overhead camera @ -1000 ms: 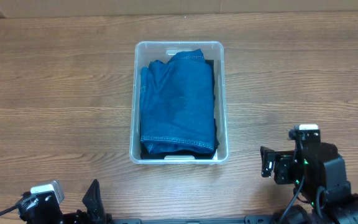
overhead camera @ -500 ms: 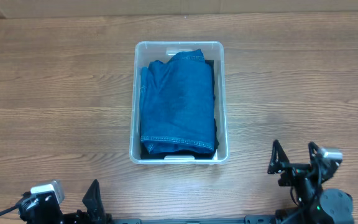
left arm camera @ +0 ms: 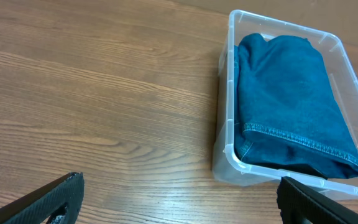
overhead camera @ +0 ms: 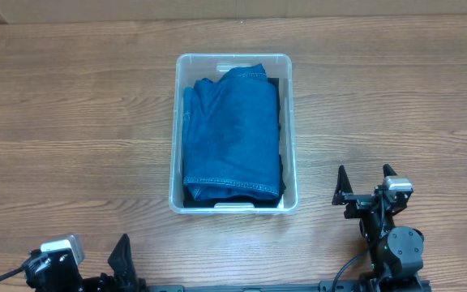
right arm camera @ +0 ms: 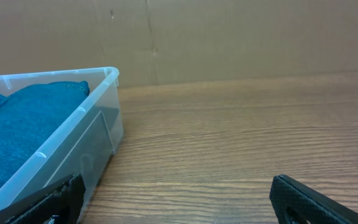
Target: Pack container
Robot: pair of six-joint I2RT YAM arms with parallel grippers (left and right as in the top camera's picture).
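One container [overhead camera: 233,57], clear plastic, upper centre of the overhead frame, holds one folded blue denim garment [overhead camera: 232,134] that has not shifted over the last second. The right hand [overhead camera: 363,188] has drawn back and folded down at the lower right edge, fingers spread and empty, and the left hand [left arm camera: 179,183] stays parked lower left, likewise released; packing judged complete, arms retiring. One wood-grain worktop [overhead camera: 71,122]; one plain brown, cardboard-like backdrop [right arm camera: 229,37] behind it in the right wrist view

Bright, even light; soft shadows; sharp focus.
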